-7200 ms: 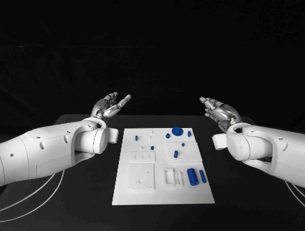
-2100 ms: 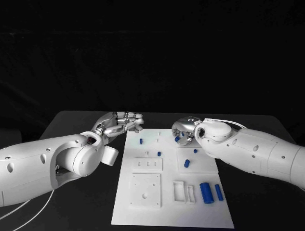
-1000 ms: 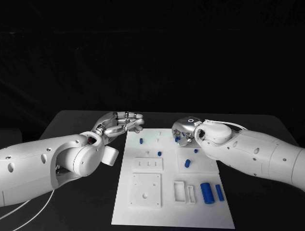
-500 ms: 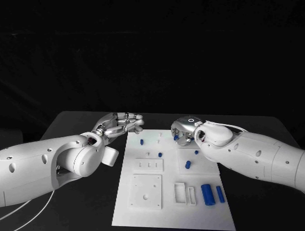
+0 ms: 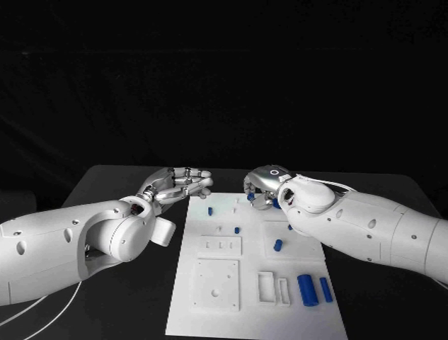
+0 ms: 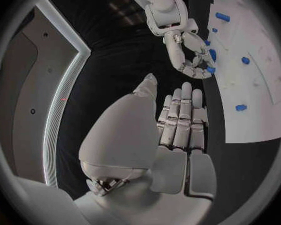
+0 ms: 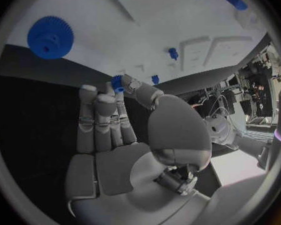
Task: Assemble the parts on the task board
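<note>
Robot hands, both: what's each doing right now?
Left robot hand: open, holding nothing.
Right robot hand: pinching a small blue part.

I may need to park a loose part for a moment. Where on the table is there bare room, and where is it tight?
Bare black table runs beside the task board, past its right edge behind the right arm; a narrower strip lies between the left arm and the board. Tight: the board's far end, where the left hand and right hand hover over blue parts.
</note>
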`<state>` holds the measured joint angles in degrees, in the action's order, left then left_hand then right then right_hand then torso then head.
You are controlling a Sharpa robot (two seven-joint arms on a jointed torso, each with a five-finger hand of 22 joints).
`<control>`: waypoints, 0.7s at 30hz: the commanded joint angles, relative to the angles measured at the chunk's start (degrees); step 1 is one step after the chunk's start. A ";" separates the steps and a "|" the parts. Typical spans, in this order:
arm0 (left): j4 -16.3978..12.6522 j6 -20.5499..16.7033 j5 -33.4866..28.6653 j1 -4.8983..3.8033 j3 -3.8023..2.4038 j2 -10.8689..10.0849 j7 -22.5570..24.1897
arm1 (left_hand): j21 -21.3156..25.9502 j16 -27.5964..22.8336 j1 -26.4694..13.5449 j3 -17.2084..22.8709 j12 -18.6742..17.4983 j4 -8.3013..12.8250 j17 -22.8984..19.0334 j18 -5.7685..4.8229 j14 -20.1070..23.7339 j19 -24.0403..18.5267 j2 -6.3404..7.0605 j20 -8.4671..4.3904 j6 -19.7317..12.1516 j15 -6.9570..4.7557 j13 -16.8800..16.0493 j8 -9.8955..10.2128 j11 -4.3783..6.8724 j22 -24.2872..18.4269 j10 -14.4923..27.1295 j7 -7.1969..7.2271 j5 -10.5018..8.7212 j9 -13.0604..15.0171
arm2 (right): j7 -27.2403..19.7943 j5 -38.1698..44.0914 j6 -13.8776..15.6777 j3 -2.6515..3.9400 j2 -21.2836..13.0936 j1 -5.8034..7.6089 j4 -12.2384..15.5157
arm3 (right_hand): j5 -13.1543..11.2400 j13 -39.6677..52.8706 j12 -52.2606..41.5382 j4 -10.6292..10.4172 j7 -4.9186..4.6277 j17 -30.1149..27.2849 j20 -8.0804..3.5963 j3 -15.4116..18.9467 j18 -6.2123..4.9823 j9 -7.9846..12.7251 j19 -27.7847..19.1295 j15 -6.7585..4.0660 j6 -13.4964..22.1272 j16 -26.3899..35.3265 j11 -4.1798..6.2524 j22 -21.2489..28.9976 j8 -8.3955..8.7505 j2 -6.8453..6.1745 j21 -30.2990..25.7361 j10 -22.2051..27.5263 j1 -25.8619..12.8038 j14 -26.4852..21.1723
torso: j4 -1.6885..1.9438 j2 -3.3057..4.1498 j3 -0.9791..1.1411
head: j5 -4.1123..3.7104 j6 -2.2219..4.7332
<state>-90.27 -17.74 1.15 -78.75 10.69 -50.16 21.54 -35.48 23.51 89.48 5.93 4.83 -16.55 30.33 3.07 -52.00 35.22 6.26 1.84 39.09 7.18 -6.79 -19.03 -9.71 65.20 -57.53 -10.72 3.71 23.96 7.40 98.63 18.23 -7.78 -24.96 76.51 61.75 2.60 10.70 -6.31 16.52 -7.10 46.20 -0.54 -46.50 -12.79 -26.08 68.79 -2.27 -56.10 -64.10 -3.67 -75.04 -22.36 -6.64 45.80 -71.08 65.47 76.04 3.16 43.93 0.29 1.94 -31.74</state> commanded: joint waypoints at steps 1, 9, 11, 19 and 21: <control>-0.19 0.21 0.44 -0.33 -0.06 0.23 0.74 | 0.22 -0.41 -0.18 0.36 -0.31 0.06 0.08 0.53 -0.12 -0.25 0.20 -0.04 -0.29 0.36 -0.01 0.36 0.11 -0.09 -0.06 -1.28 -0.17 0.02 | 1.08 0.81 1.53 0.01 1.01 0.15 -0.69 | 0.20 0.09 0.18 -0.08 0.13 -0.10 -0.76 -0.32 -2.21 -0.01 1.02 -0.89 -0.47 -0.34 0.34 -1.22 -0.12 -0.23 0.23 -2.43 0.04 -0.96 | 0.08 0.08 -0.04 | 0.18 0.13; -0.26 0.00 0.94 -0.66 -0.06 0.45 0.80 | 0.35 -0.81 -0.12 0.40 -0.39 0.05 0.11 0.44 0.25 -0.51 0.28 0.07 -0.19 0.51 -0.06 0.33 0.12 -0.12 -0.23 -1.30 -0.16 0.06 | 1.27 1.03 1.73 0.01 2.99 0.31 -2.53 | 0.20 0.12 0.25 -0.09 0.14 -0.13 -0.78 -0.46 -2.21 -0.02 1.03 -0.89 -0.48 -0.35 0.34 -1.20 -0.09 -0.23 0.34 -2.43 0.08 -0.97 | 0.09 0.19 -0.19 | 0.35 0.36; -0.27 -0.02 0.94 -0.72 -0.06 0.58 0.78 | 0.37 -0.85 -0.12 0.40 -0.40 0.05 0.12 0.44 0.27 -0.54 0.28 0.08 -0.19 0.53 -0.07 0.33 0.13 -0.13 -0.24 -1.29 -0.16 0.06 | 1.23 1.06 1.72 0.01 3.27 0.31 -2.83 | 0.20 0.13 0.26 -0.08 0.14 -0.13 -0.78 -0.49 -2.21 -0.03 1.03 -0.89 -0.49 -0.36 0.34 -1.20 -0.09 -0.24 0.36 -2.43 0.09 -0.97 | 0.16 0.22 -0.26 | 0.37 0.36; -0.32 -0.04 0.94 -0.93 -0.07 1.09 0.74 | 0.39 -0.90 -0.10 0.40 -0.43 0.06 0.14 0.43 0.30 -0.59 0.29 0.11 -0.18 0.55 -0.07 0.33 0.14 -0.14 -0.26 -1.28 -0.17 0.07 | 1.14 2.47 1.64 0.00 5.06 0.30 -4.39 | 0.20 0.15 0.31 -0.07 0.15 -0.15 -0.79 -0.56 -2.21 -0.03 1.03 -0.88 -0.50 -0.36 0.33 -1.19 -0.07 -0.29 0.42 -2.43 0.09 -0.97 | 0.81 0.63 -0.73 | 0.03 0.83; -0.33 -0.01 0.94 -0.98 -0.07 1.17 0.73 | 0.40 -0.91 -0.10 0.41 -0.44 0.06 0.14 0.43 0.30 -0.59 0.30 0.11 -0.18 0.55 -0.07 0.33 0.14 -0.14 -0.26 -1.28 -0.17 0.07 | 1.15 3.28 1.82 0.00 5.41 0.28 -4.76 | 0.20 0.16 0.32 -0.05 0.15 -0.16 -0.79 -0.58 -2.21 -0.04 1.02 -0.88 -0.51 -0.37 0.33 -1.19 -0.06 -0.33 0.45 -2.43 0.10 -0.98 | 0.89 0.73 -0.85 | 0.01 1.03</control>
<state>-90.42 -17.85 1.77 -79.47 10.67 -49.16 21.58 -35.48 23.00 89.48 5.93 4.60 -16.55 30.38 2.94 -51.79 35.02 6.26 2.05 39.09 7.39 -6.79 -19.03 -9.71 65.14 -57.53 -10.72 3.71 23.96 8.35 99.52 19.69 -7.79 -19.74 76.79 57.28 2.66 10.82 -6.10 16.45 -7.00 46.09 -0.53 -46.75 -12.76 -26.03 68.80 -2.38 -56.31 -64.09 -3.67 -75.04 -22.27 -6.81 46.11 -71.09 65.31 76.15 3.77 44.45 -0.31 2.04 -30.93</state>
